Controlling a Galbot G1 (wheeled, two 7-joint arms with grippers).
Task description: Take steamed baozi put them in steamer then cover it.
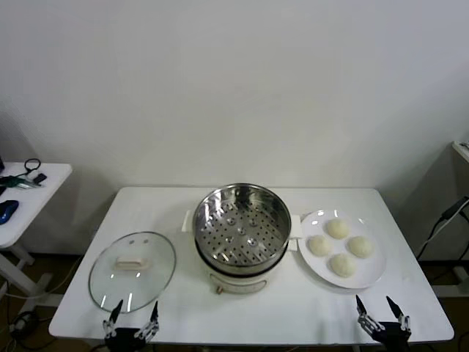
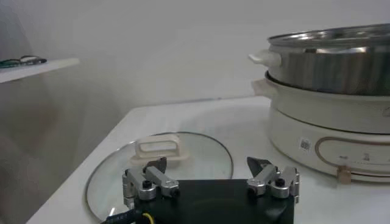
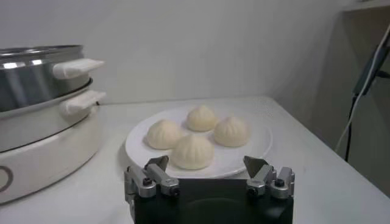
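Observation:
Several cream-white baozi [image 1: 338,246] lie on a white plate [image 1: 370,277] at the table's right; the right wrist view shows them [image 3: 192,151] just beyond my open, empty right gripper [image 3: 207,165]. The steel steamer [image 1: 241,224] with its perforated tray stands uncovered in the middle on a cream base [image 2: 329,131]. The glass cover [image 1: 133,270] with its cream handle [image 2: 157,150] lies flat on the table at the left. My left gripper [image 2: 208,165] is open and empty at the cover's near edge. Both grippers, left [image 1: 133,318] and right [image 1: 381,314], sit at the table's front edge.
The white table [image 1: 278,308] has a front edge right by both grippers. A small side table [image 1: 29,198] with cables and dark items stands at the far left. A cable [image 1: 443,220] hangs at the far right by the shaded wall.

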